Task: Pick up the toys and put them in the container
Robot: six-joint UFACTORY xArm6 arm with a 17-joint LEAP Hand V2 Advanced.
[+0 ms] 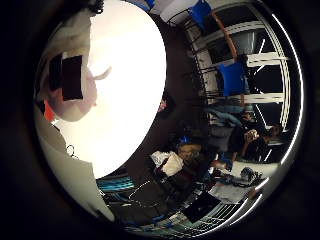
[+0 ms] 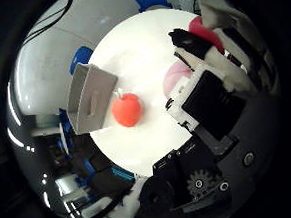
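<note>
Holding pink toy (image 2: 176,77) in curled hand (image 2: 210,99), frame right; nxt carry over grey container (image 2: 87,100) beside red apple toy (image 2: 126,110), release.

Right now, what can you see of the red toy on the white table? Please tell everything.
The red toy looks like an apple: round, smooth, orange-red, probably plastic, with a small pale stem on top. It lies on the round white table, right beside the grey container, outside it. The hand does not touch it.
</note>
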